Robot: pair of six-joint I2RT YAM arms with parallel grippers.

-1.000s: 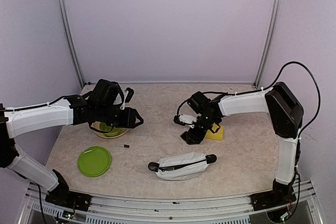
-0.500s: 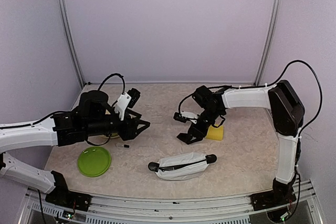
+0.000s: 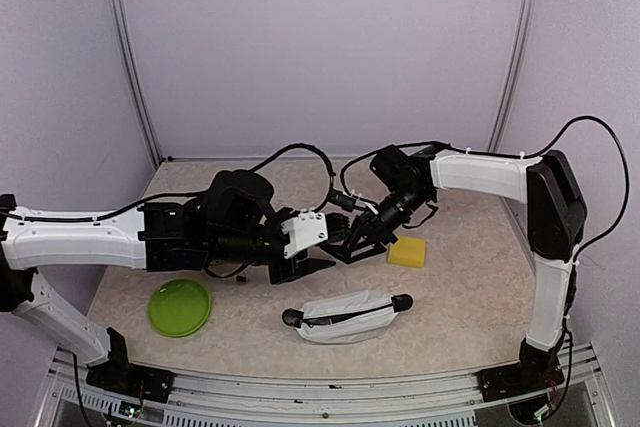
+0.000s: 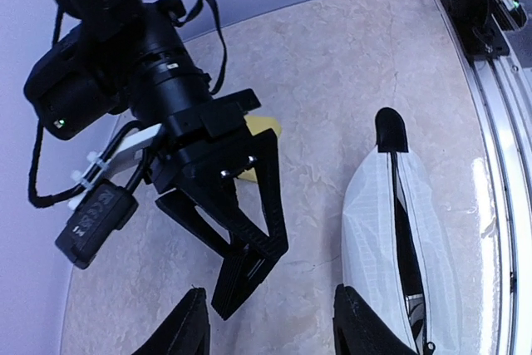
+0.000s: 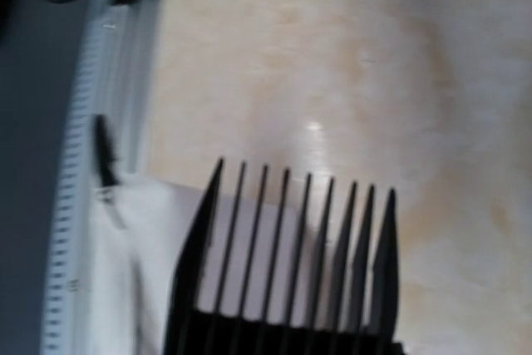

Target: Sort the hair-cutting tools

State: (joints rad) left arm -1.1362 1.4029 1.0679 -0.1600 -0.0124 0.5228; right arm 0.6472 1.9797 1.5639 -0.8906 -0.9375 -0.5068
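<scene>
Beside the wide-spread left gripper (image 3: 316,266), the right gripper (image 4: 249,280) holds the comb guard (image 5: 283,288), teeth pointing away from it.

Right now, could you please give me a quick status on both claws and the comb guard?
Left claw open, empty. Right claw shut on comb guard. Claws nearly tip to tip at mid-table; white pouch close beside them.

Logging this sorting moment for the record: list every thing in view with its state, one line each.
Left end effector: open, empty.
Right end effector: shut on the black plastic comb guard, which is held up, teeth pointing away.
White zip pouch with black ends: lying flat, zip open.
Round green plate: lying flat, empty.
Yellow rectangular sponge: lying flat, nothing touching it.
</scene>
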